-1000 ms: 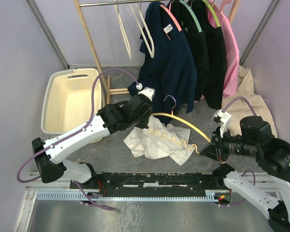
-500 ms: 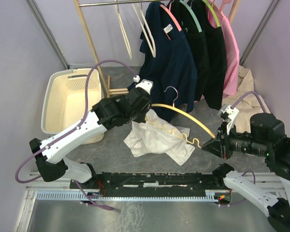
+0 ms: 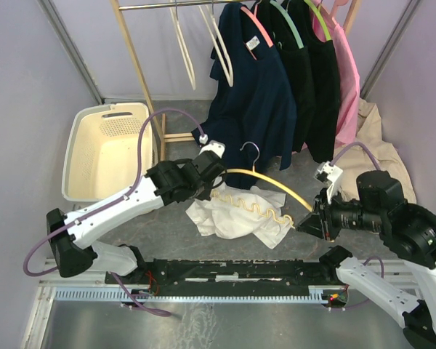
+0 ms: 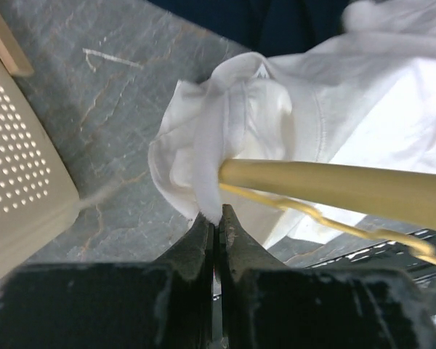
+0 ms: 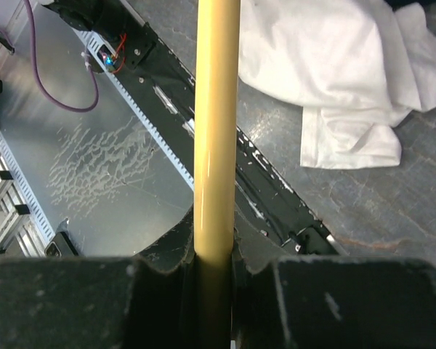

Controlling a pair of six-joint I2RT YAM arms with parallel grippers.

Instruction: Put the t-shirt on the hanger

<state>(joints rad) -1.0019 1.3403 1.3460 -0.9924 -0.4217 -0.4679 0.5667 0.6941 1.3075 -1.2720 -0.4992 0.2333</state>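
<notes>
The white t-shirt lies crumpled on the grey floor at the middle. My left gripper is shut on a fold of the t-shirt and holds it up by the hanger's left end. The yellow hanger, with its silver hook pointing up, hangs above the shirt. Its wavy lower bar lies across the cloth. My right gripper is shut on the hanger's right arm. In the left wrist view the hanger crosses just above the pinched fold.
A cream laundry basket stands at the left. A wooden rack at the back carries cream hangers, a navy shirt, black garments and a pink one. A beige garment lies at the right. A black rail runs along the near edge.
My left gripper went up and back with the shirt fold, then came down and forward again. The hanger and my right gripper shifted right, then back left.
</notes>
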